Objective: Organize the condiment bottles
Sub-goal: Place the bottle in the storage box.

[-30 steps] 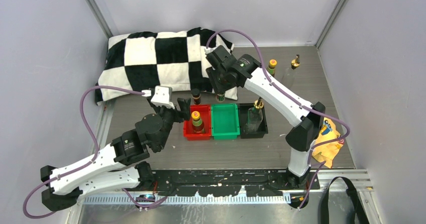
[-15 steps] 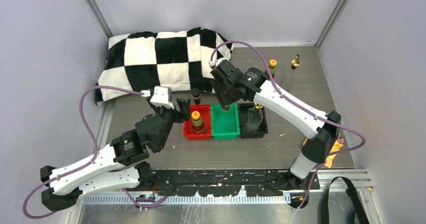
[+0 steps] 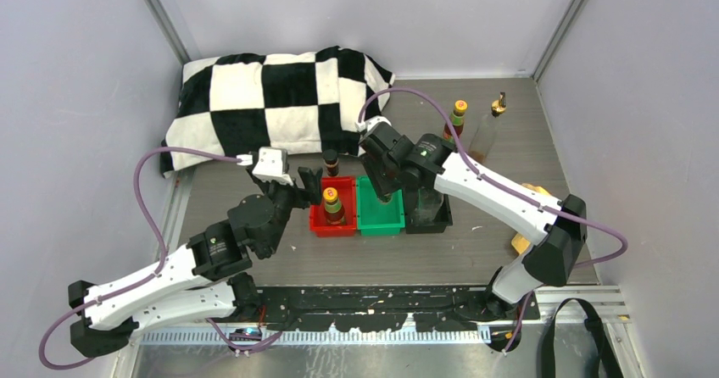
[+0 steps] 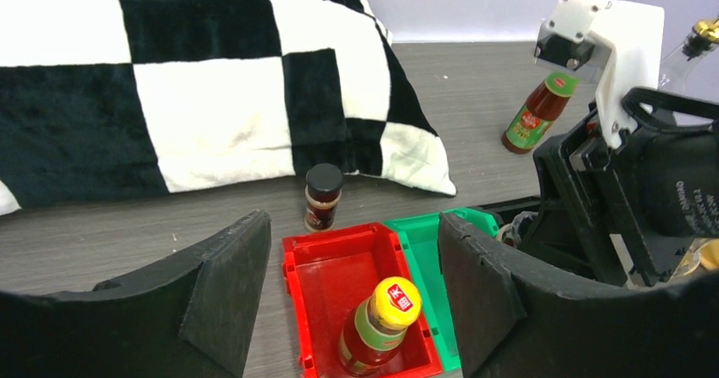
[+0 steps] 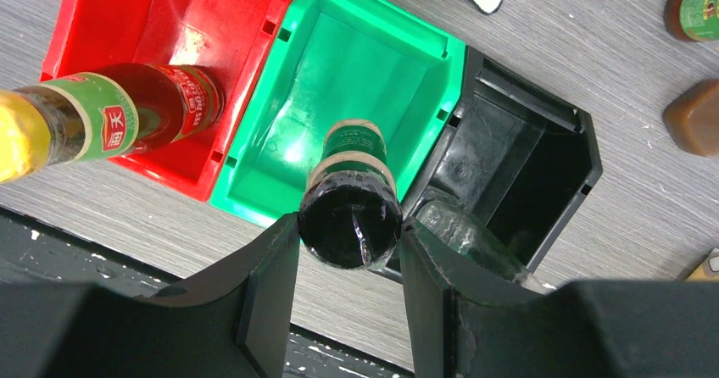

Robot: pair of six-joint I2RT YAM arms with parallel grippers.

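My right gripper (image 5: 349, 232) is shut on a short dark black-capped bottle (image 5: 349, 217) and holds it upright over the green tray (image 5: 356, 64); from above the gripper (image 3: 381, 187) is over that tray (image 3: 379, 217). My left gripper (image 4: 354, 251) is open and empty, raised to the left of the red tray (image 4: 326, 268). In that tray stands a reddish-brown bottle with a yellow cap (image 4: 381, 327). A second short dark bottle (image 3: 330, 162) stands on the table behind the red tray. A clear glass bottle (image 5: 462, 234) is in the black tray (image 3: 434, 217). Another yellow-capped bottle (image 3: 458, 117) and a clear glass bottle (image 3: 490, 125) stand at the back right.
A black-and-white checkered pillow (image 3: 280, 98) lies across the back left, close behind the trays. A yellow object (image 3: 520, 242) lies on the table by the right arm's base. A black rail (image 3: 381, 306) runs along the near edge. Grey walls enclose the table.
My right arm has carried the dark bottle from beside the pillow forward and down over the green tray. The left arm has not moved.
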